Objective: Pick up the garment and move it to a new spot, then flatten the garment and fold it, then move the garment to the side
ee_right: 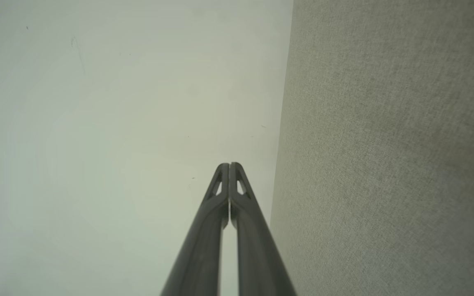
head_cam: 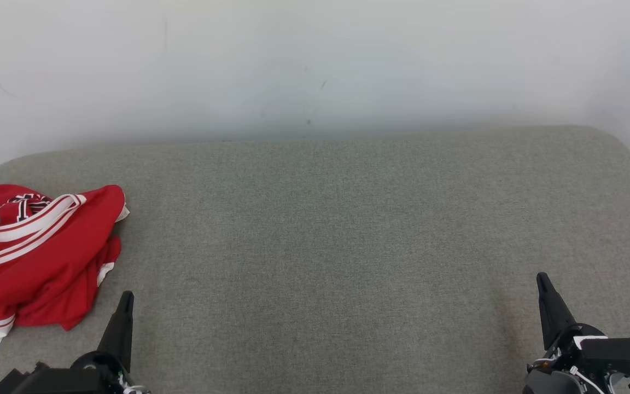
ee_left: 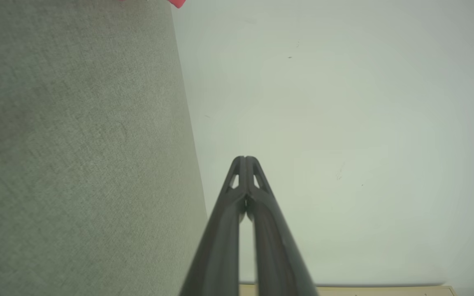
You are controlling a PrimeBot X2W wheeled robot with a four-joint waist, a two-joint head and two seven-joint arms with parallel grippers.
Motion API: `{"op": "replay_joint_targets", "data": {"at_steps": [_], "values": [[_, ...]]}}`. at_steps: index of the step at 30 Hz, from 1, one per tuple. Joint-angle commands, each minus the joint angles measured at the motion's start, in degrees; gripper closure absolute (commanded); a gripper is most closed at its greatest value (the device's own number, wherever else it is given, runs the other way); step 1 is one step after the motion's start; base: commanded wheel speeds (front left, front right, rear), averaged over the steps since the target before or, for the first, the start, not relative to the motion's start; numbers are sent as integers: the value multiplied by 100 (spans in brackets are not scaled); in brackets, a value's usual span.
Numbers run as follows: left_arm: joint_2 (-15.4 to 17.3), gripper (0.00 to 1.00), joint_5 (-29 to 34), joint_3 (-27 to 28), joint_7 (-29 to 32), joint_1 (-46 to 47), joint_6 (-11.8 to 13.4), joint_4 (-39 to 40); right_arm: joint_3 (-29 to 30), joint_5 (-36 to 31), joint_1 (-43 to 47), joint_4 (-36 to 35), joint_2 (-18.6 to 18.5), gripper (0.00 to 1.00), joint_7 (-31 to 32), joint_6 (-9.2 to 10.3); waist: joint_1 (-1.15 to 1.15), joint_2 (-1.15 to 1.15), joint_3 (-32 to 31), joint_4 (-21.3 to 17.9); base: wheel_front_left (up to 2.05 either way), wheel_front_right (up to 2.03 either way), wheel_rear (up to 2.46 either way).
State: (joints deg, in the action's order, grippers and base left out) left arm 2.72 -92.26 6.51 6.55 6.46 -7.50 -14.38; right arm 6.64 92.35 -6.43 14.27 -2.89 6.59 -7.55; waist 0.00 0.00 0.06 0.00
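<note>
Left claw (head_cam: 127,296) and right claw (head_cam: 541,277) (dark wedges) each pressed shut; crumpled red garment (head_cam: 47,257) on woven cushion (head_cam: 348,219).

We see a wide padded surface (head_cam: 348,246) covered in grey-green woven fabric, with rounded far corners and a straight far edge running left to right. On its left side lies a crumpled red garment (head_cam: 41,257) with white stripes and black-and-white lettering, and a white part of it rests at the near left. Its left end runs past the picture's edge, so we cannot tell how far it reaches
</note>
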Motion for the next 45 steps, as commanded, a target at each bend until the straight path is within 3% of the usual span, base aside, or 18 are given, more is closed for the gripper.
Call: {"op": "replay_joint_targets", "data": {"at_steps": [1, 10, 11, 20, 29, 45], "values": [[32, 100, -21, 17, 22, 28, -6, 17, 3, 3, -18, -14, 4, 100, 12, 13, 0, 0, 0, 0, 0, 0, 0], [32, 100, -21, 17, 22, 28, -6, 17, 3, 3, -18, -14, 4, 100, 12, 13, 0, 0, 0, 0, 0, 0, 0], [-3, 0, 1, -1, 0, -2, 0, -10, -1, 0, 2, 10, 2, 0, -1, 0, 0, 0, 0, 0, 0, 0, 0], [-32, 0, 62, -113, -182, -149, 10, -140, -229, -80, 84, 194, 14, 0, -185, 1, 0, 0, -50, -14, 0, 0, 0], [-24, 0, 512, -224, -433, -230, 110, -86, -393, -727, 12, 342, 11, 0, -435, 1, 0, 0, -119, -30, 0, 0, 0], [0, 0, 2048, -539, -816, -332, 383, 37, -582, -2637, -38, 508, 6, 0, -819, 3, 0, 0, -241, -50, 0, 0, 0]]}}
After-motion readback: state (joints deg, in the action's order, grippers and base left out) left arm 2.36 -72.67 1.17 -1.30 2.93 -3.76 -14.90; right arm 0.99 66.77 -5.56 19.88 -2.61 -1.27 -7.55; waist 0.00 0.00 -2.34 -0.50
